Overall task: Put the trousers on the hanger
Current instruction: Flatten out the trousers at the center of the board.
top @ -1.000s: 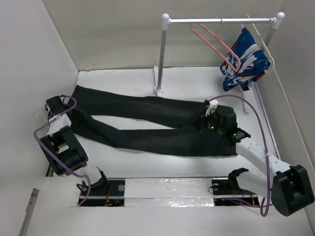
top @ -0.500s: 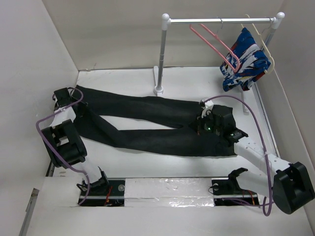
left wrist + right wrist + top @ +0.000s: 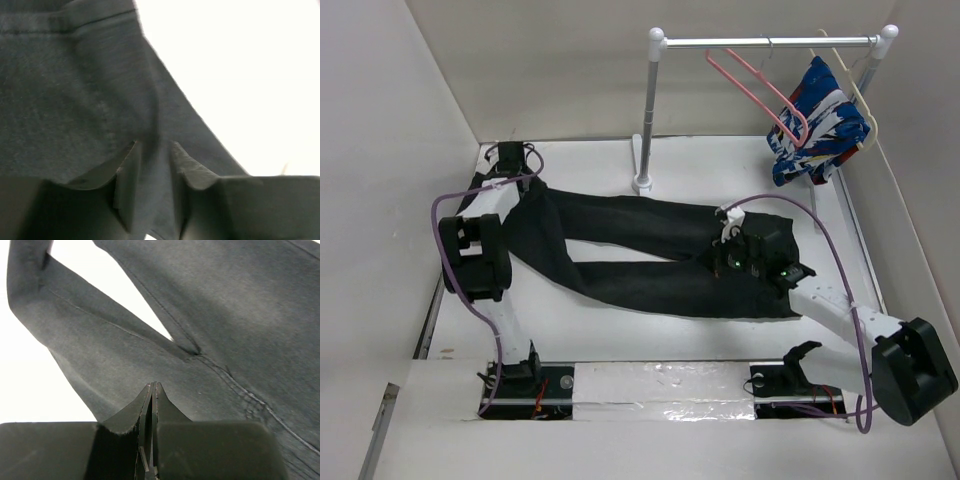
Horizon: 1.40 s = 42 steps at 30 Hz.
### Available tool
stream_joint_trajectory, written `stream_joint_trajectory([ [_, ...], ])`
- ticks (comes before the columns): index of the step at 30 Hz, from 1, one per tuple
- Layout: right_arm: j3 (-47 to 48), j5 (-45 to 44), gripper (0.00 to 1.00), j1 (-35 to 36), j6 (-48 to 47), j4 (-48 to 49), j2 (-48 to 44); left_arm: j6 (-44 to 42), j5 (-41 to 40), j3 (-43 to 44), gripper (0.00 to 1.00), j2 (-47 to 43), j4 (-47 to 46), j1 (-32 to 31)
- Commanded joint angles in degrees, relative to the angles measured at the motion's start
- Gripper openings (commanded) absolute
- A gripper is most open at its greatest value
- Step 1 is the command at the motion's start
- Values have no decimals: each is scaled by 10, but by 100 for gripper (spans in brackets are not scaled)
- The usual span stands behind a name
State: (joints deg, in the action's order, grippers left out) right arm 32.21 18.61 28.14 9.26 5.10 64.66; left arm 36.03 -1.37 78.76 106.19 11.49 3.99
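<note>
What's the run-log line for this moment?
left tool partly open on trousers leg | right tool shut at crotch, grip unclear | hanger on rail, bare

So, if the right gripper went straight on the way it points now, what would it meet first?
The trousers. The shut right gripper points at the black cloth just short of where the legs fork. Whether it already touches is unclear.

long black denim-like trousers (image 3: 640, 288): plain black, faded charcoal
thin pink plastic hanger (image 3: 795, 128): pink
hanging patterned garment (image 3: 817, 115): blue/white/red print
arm cables (image 3: 863, 340): purple
</note>
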Motion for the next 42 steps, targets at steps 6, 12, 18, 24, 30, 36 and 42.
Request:
stream_joint_trajectory([
  [6, 37, -12, 6, 24, -6, 40, 0, -28, -31, 51, 43, 46, 41, 13],
  [12, 63, -38, 6, 53, -27, 12, -36, -47, 4, 67, 42, -19, 26, 20],
  [18, 46, -48, 6, 53, -35, 26, -56, -43, 41, 66, 3, -31, 25, 51],
  [24, 37, -36, 5, 53, -36, 34, -62, -41, 29, 69, 0, 34, 45, 56],
  [30, 21, -24, 5, 53, -32, 60, -55, -39, 75, 66, 21, 55, 7, 67],
  [36, 22, -16, 5, 53, -35, 62, -38, -34, 66, 87, 21, 92, 15, 79],
  [42, 22, -17, 5, 53, -36, 67, -33, -34, 55, 111, 22, 139, 31, 84],
])
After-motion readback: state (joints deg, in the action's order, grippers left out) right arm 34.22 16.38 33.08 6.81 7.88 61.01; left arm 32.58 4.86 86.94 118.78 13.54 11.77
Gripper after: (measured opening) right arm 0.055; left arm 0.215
